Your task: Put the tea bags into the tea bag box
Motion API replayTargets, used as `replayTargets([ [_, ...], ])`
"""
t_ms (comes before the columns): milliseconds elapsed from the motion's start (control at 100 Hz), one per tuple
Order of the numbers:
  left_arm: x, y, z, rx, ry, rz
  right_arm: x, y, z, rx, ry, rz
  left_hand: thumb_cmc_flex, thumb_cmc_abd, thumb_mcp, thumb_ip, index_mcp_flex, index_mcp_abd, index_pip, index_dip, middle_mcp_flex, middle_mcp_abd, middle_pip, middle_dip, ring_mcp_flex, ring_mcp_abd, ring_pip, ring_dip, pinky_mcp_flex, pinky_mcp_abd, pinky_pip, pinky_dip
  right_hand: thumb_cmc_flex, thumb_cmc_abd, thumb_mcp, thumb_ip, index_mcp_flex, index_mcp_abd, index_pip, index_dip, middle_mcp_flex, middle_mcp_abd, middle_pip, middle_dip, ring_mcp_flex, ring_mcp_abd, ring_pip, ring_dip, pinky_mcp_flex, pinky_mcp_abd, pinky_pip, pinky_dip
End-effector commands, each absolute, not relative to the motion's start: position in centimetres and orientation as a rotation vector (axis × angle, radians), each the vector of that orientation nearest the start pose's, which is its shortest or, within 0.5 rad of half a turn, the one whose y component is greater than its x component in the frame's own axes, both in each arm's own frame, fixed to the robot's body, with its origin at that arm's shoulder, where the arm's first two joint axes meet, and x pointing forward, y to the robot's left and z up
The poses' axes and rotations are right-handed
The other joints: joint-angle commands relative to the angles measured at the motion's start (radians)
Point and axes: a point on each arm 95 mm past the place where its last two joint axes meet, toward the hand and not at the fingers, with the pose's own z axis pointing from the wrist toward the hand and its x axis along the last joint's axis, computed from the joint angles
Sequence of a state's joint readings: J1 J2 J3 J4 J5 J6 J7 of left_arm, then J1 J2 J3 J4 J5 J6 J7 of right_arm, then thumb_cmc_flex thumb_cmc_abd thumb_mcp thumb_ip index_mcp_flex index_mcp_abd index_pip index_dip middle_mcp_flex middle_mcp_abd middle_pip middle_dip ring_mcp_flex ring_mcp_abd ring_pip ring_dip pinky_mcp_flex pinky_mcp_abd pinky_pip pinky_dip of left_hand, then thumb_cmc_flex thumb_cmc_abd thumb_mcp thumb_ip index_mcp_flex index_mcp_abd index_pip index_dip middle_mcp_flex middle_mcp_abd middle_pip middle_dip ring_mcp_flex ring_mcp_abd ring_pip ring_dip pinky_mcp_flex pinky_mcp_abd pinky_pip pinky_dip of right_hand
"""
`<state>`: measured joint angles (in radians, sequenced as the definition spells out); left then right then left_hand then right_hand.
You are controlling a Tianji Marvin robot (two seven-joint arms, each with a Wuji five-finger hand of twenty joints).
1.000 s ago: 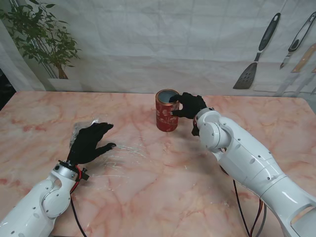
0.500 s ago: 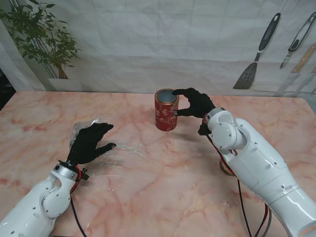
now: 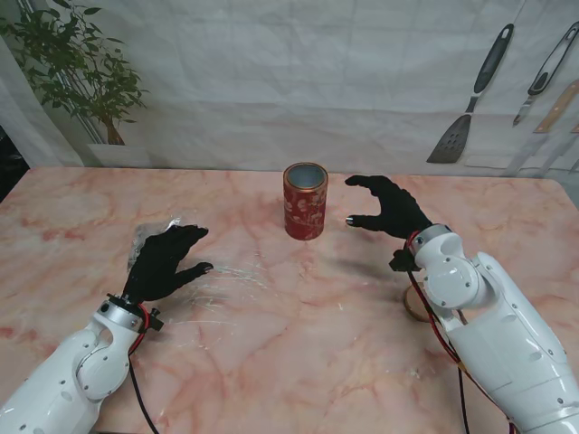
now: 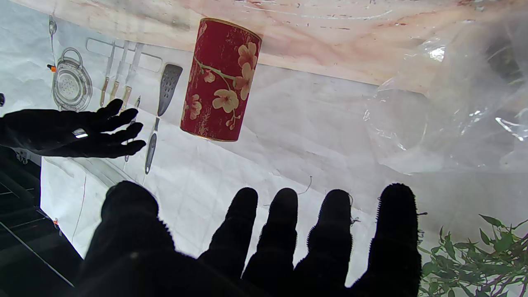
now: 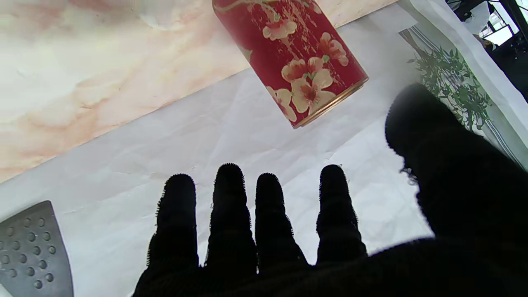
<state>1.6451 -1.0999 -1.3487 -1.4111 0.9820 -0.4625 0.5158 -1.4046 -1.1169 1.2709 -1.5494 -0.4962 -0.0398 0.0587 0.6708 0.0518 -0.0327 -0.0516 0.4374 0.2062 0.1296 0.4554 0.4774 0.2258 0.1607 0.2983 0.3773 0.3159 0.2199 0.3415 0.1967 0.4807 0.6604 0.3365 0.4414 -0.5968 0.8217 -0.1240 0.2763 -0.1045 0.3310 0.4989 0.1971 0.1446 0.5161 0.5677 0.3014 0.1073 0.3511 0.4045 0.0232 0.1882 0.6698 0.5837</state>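
1. Marble-patterned pink tabletop (image 3: 271, 362) carries everything in view.
2. Left robot hand (image 3: 166, 260), gloved in black, is held palm down with its fingers spread apart and nothing gripped; it hovers over a crinkled clear plastic bag (image 3: 213, 289).
3. That bag spreads under and to the right of the left robot hand, and a darker bundle (image 3: 143, 237) shows inside it just left of the fingers; whether this is tea bags cannot be told.
4. In the left wrist view the fingers (image 4: 330, 231) are fanned out, with the clear plastic (image 4: 453, 103) ahead of them.
5. Red tin with a blossom print, the tea bag box (image 3: 305, 201), stands upright and lidless, well to the right of and farther from me than the left robot hand.
6. Right robot hand (image 3: 387, 206) hovers just right of the tea bag box, fingers apart and curved toward it, not touching.
7. In the right wrist view a clear gap separates its fingertips (image 5: 229, 185) from the tin (image 5: 297, 62).
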Motion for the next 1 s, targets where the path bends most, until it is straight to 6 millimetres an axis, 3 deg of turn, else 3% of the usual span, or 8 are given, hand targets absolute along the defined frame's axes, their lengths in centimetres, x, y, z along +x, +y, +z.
replayTargets([
  [0, 37.2, 5.4, -34.4, -0.995, 1.239, -1.906, 44.2, -2.3, -28.2, -2.103, -1.600, -2.421, 0.016, 0.039, -0.005, 0.018, 0.012, -0.013, 0.000, -0.001, 0.002, -0.021, -0.005, -0.015, 0.001, -0.022, -0.024, -0.009, -0.004, 0.015, 0.000, 0.004, 0.020, -0.001, -0.003, 0.018, 0.006, 0.009, 0.005, 0.009, -0.003, 0.008, -0.016, -0.015, -0.031, -0.007, -0.031, -0.019, -0.017, -0.043, -0.022, -0.012],
  [200, 37.1, 5.4, -34.4, -0.995, 1.240, -1.905, 41.4, -3.3, -29.9, -2.133, -1.434, -2.473, 0.016, 0.040, -0.006, 0.018, 0.012, -0.012, -0.001, -0.001, 0.001, -0.021, -0.005, -0.016, 0.001, -0.022, -0.024, -0.009, -0.005, 0.014, 0.000, 0.004, 0.053, 0.007, -0.028, 0.019, 0.024, 0.026, 0.010, -0.001, 0.011, 0.020, -0.029, -0.025, -0.042, -0.008, -0.084, -0.042, -0.026, -0.052, -0.071, -0.002],
  [640, 37.0, 5.3, -34.4, -0.990, 1.255, -1.905, 37.3, -4.7, -31.5, -2.184, -1.317, -2.507, 0.016, 0.041, -0.006, 0.018, 0.012, -0.012, -0.001, -0.001, 0.001, -0.022, -0.004, -0.015, 0.002, -0.022, -0.024, -0.009, -0.006, 0.015, 0.000, 0.005, 0.065, 0.031, -0.054, 0.022, 0.023, 0.040, 0.003, -0.014, 0.000, 0.023, -0.062, -0.039, -0.070, -0.012, -0.125, -0.054, -0.033, -0.062, -0.115, 0.023],
  [990, 37.0, 5.3, -34.5, -0.987, 1.254, -1.902, 36.5, -5.0, -33.3, -2.244, -1.176, -2.502, 0.016, 0.040, -0.006, 0.017, 0.010, -0.013, -0.001, -0.001, -0.001, -0.022, -0.004, -0.015, -0.001, -0.023, -0.024, -0.009, -0.005, 0.015, 0.001, 0.005, 0.074, 0.038, -0.067, 0.025, 0.026, 0.048, -0.001, -0.018, 0.001, 0.025, -0.071, -0.041, -0.075, -0.010, -0.137, -0.057, -0.036, -0.067, -0.135, 0.041],
])
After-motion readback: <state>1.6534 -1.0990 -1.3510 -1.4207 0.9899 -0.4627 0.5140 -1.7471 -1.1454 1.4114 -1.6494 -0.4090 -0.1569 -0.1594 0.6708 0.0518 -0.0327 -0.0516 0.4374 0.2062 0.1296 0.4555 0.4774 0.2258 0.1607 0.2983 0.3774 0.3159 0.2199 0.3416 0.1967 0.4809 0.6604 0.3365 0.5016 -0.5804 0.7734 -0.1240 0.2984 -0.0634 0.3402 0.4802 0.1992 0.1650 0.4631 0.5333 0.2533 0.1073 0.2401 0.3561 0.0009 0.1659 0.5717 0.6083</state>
